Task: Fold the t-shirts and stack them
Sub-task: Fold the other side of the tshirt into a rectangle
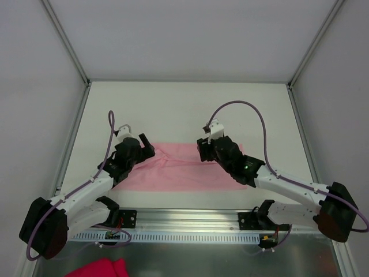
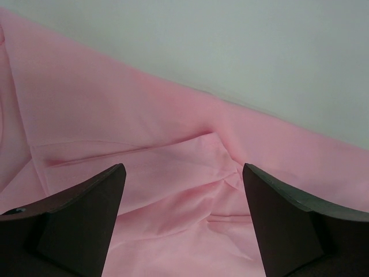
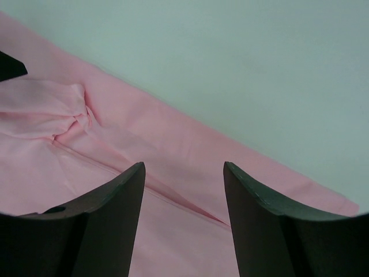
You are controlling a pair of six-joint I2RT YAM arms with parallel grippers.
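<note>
The pale pink t-shirt (image 1: pixel 173 172) lies folded into a long flat band across the near middle of the white table. My left gripper (image 1: pixel 148 151) is open over its left part, above a bunched crease (image 2: pixel 222 173). My right gripper (image 1: pixel 203 149) is open over its right part, above a long fold line (image 3: pixel 173 196). Both grippers hold nothing. The shirt fills the lower part of the left wrist view (image 2: pixel 144 150) and the right wrist view (image 3: pixel 115 144). Its far edge runs diagonally in both.
A deep magenta cloth (image 1: pixel 98 268) lies at the bottom edge, in front of the arm bases. A metal rail (image 1: pixel 190 222) runs along the near table edge. White enclosure walls (image 1: pixel 34 86) stand at the left, right and back. Bare white table (image 1: pixel 184 109) lies beyond the shirt.
</note>
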